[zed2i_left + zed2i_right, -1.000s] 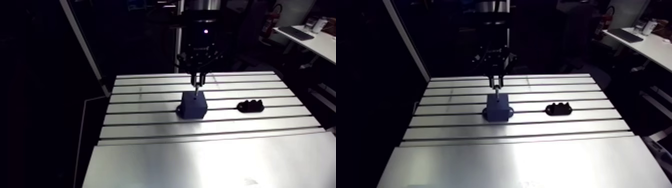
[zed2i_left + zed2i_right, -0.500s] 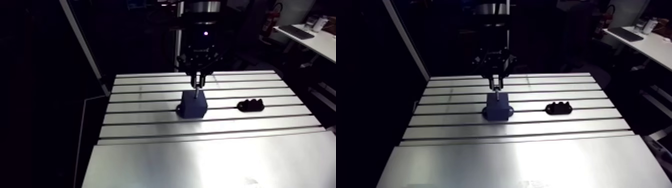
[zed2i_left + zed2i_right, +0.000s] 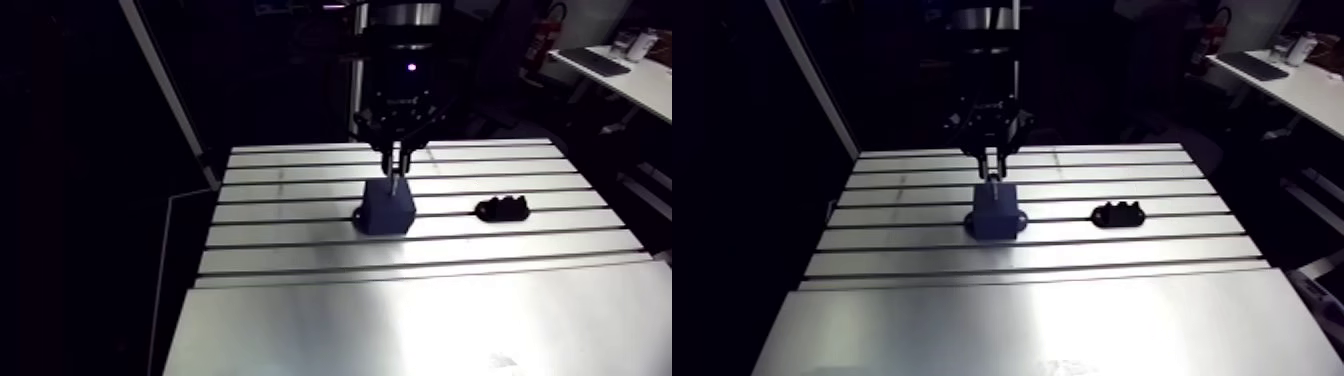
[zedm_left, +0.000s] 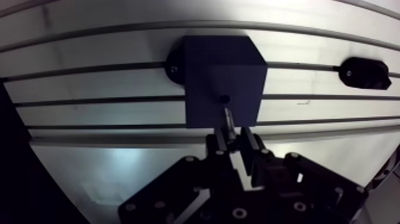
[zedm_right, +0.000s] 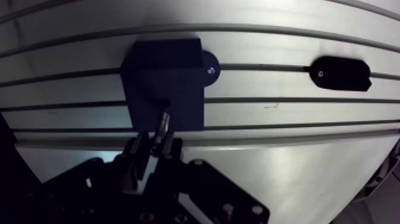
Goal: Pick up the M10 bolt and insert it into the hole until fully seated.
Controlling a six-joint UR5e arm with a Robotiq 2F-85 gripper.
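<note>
A dark blue block [image 4: 221, 79] with a small round hole [image 4: 224, 98] in its top face stands on the slotted table [image 3: 300, 250]. My gripper [image 4: 232, 140] hangs just above the block and is shut on the M10 bolt [image 4: 227, 117], a thin metal shank that points down from between the fingers. The bolt's tip sits just short of the hole, a little to its gripper side. In the arm view the gripper [image 3: 398, 160] is right over the block [image 3: 386, 209], with the bolt [image 3: 395, 183] reaching toward its top.
A black holder [image 3: 503, 209] lies on the table to the right of the block; in the wrist view this holder [image 4: 364, 72] sits well off to the side. T-slots run across the table. The broad smooth plate [image 3: 420, 320] lies nearer the camera.
The gripper and the bolt have stayed at about the same height over the block since the earlier frames. The block and the black holder have stayed put.
</note>
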